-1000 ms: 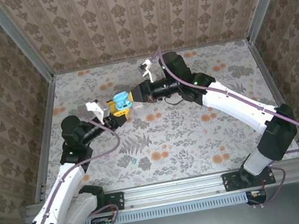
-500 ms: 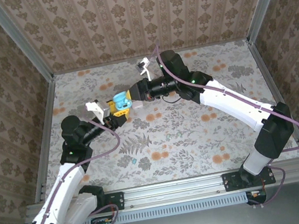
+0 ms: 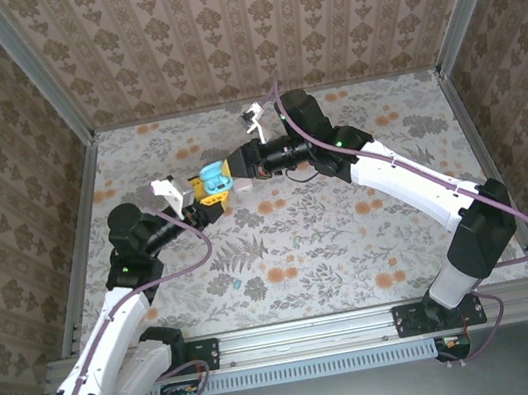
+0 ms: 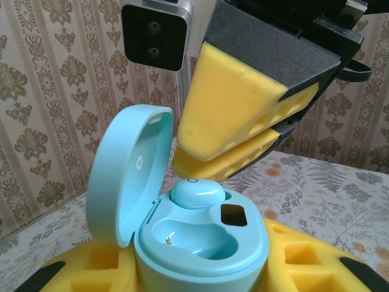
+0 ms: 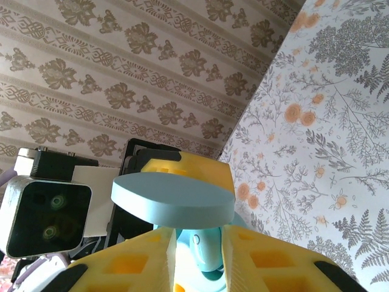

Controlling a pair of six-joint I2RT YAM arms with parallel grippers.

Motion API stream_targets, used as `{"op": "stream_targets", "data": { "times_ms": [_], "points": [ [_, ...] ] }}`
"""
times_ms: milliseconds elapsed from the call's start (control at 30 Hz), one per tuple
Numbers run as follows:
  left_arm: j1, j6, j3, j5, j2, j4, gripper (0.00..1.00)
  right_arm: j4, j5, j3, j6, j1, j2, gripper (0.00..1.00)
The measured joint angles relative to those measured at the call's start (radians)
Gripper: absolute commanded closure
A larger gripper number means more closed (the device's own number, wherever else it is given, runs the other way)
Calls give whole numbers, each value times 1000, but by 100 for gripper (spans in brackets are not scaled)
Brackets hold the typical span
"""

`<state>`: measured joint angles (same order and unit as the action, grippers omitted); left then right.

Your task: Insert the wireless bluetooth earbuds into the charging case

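Over the bench (image 3: 351, 234): we see both claws meeting near the back left.
Left claw (image 3: 207, 193): clamped around the base of the teal charging case (image 4: 200, 258), which sits upright between its yellow pads.
Lid (image 4: 130, 164): swung open, standing at the left.
Right claw (image 3: 230, 171): pads partly open, just above a teal earbud (image 4: 196, 193).
Earbud: resting in the case's far pocket.
Near pocket (image 4: 182, 234): shows a small metal pin.

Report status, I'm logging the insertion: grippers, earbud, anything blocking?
Left gripper shut on open teal charging case. Right gripper partly open over teal earbud in case; other socket empty. Nothing blocking.
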<state>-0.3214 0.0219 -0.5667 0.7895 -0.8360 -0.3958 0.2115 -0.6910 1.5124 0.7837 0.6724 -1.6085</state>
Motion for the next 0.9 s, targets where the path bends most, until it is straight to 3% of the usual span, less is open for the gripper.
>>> {"op": "stream_targets", "data": {
  "times_ms": [267,567,700,900],
  "points": [
    [-1,0,-6,-33,0,21,65,23,26,-8,-30,0,18,67],
    [34,0,-12,-275,99,104,66,167,198,-129,-101,-40,175,69],
    [114,14,-12,-336,167,163,66,219,259,-183,-127,38,101,69],
    [223,42,-12,-377,224,274,66,245,292,-190,-122,214,-151,64]
  ]
}}
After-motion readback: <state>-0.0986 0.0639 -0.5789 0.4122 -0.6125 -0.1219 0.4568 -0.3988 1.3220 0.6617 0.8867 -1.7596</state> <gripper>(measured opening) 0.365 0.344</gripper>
